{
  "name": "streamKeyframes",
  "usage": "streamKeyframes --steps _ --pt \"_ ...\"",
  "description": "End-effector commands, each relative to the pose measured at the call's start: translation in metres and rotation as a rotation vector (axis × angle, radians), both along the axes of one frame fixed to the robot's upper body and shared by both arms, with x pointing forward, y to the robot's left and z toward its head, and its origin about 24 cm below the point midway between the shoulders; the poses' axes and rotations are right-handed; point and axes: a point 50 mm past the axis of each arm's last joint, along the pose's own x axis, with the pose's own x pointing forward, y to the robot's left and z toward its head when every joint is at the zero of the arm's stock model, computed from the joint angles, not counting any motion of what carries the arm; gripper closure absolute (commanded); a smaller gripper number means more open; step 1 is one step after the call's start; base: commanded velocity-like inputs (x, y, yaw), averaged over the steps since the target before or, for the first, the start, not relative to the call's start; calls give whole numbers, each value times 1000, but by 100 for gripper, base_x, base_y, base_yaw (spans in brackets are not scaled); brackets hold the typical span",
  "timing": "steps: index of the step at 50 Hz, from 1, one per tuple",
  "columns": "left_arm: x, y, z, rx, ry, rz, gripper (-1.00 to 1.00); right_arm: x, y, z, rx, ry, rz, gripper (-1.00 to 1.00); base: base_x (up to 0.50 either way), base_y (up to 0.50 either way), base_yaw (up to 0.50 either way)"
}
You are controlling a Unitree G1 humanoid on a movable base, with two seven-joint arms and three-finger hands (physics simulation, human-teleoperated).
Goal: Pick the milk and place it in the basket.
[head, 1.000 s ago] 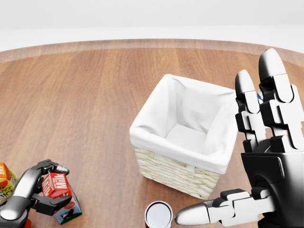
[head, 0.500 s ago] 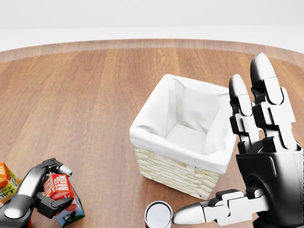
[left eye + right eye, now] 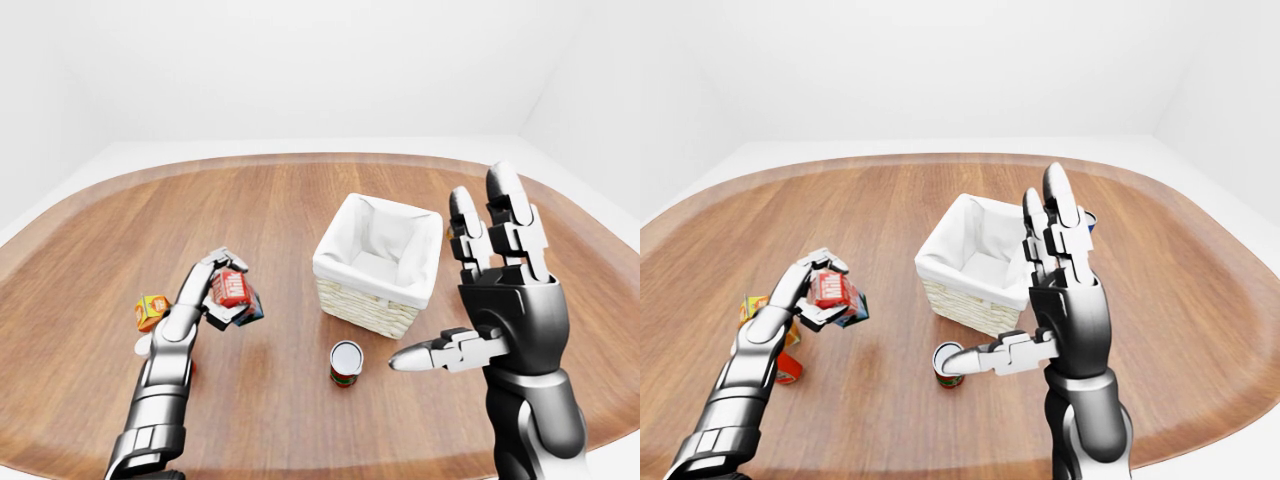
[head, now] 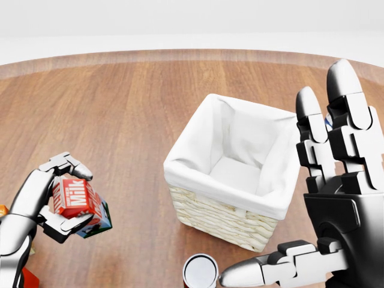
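Observation:
The milk carton (image 4: pixel 75 203), with a red top and the word Milk on it, is in my left hand (image 4: pixel 63 205), which is shut round it and holds it tilted a little above the table at the head view's left. It also shows in the left-eye view (image 3: pixel 232 289). The wicker basket (image 4: pixel 216 216) with a white cloth liner stands to the right of it, open and empty inside. My right hand (image 3: pixel 482 300) is open, fingers pointing up and thumb out to the left, raised just right of the basket and holding nothing.
A small can (image 3: pixel 346 362) stands upright below the basket, near my right thumb. An orange juice carton (image 3: pixel 152 310) and a red item (image 3: pixel 788 368) lie by my left arm. A blue thing (image 3: pixel 1088 220) peeks out behind my right fingers. The round wooden table (image 3: pixel 300 200) spreads all around.
My left hand has lifted the milk carton off the table, upward in the head view. My right hand shifted slightly and came back, still open.

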Motion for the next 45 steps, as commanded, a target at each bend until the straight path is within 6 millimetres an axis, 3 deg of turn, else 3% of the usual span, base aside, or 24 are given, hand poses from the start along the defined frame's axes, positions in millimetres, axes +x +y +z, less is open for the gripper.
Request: streamKeyframes --steps 1,14,19,20,21,27,31,45 --pt "-4 -9 52 19 -165 -46 100 -1 -1 1 1 -8 0 -100 0 0 0" --pt "1 -25 104 89 -337 -137 100 0 -1 0 2 0 1 -100 0 0 0" --pt "-1 -40 146 137 -486 -212 100 -1 0 1 1 -5 1 -100 0 0 0" --pt "-1 -40 146 138 -487 -212 100 -1 0 1 1 -6 0 -100 0 0 0" --pt "-2 -45 163 160 -542 -238 100 -2 0 2 2 -13 3 -100 0 0 0" --pt "-5 -63 197 248 -650 -309 100 -1 1 0 -1 -2 6 -100 0 0 0" --pt "-3 -66 208 258 -678 -317 100 -2 1 1 -1 -6 7 -100 0 0 0" --pt "11 -81 211 232 -667 -337 100 -2 2 2 1 -11 8 -100 0 0 0"
